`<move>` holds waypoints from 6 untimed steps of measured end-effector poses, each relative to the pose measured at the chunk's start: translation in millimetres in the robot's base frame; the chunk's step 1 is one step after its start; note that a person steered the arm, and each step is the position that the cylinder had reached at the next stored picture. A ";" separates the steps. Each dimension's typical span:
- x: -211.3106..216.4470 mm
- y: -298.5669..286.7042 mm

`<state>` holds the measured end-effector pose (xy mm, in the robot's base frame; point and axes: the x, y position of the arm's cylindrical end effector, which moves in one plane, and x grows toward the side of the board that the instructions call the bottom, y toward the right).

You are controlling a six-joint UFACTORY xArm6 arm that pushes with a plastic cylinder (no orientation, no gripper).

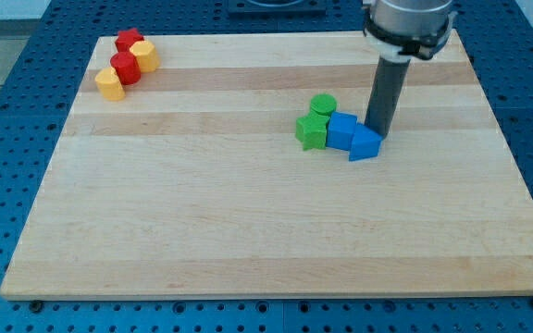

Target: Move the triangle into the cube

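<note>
A blue triangle block [365,145] lies right of the board's middle, touching the lower right side of a blue cube [341,130]. My tip [376,134] stands at the triangle's upper right edge, just right of the cube, touching or almost touching the triangle. A green star-shaped block [312,132] sits against the cube's left side. A green cylinder [322,104] sits just above the star and cube.
At the view's top left is a cluster: a red star-like block [129,42], a red cylinder [124,68], a yellow hexagonal block and a yellow block [110,84]. The wooden board [248,231] lies on a blue perforated table.
</note>
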<state>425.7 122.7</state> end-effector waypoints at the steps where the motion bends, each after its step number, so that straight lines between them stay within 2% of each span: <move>1: 13.3 -21.5; 2: 73.4 14.8; 3: 91.9 5.9; 4: 84.0 -44.6; 6: 55.1 -57.2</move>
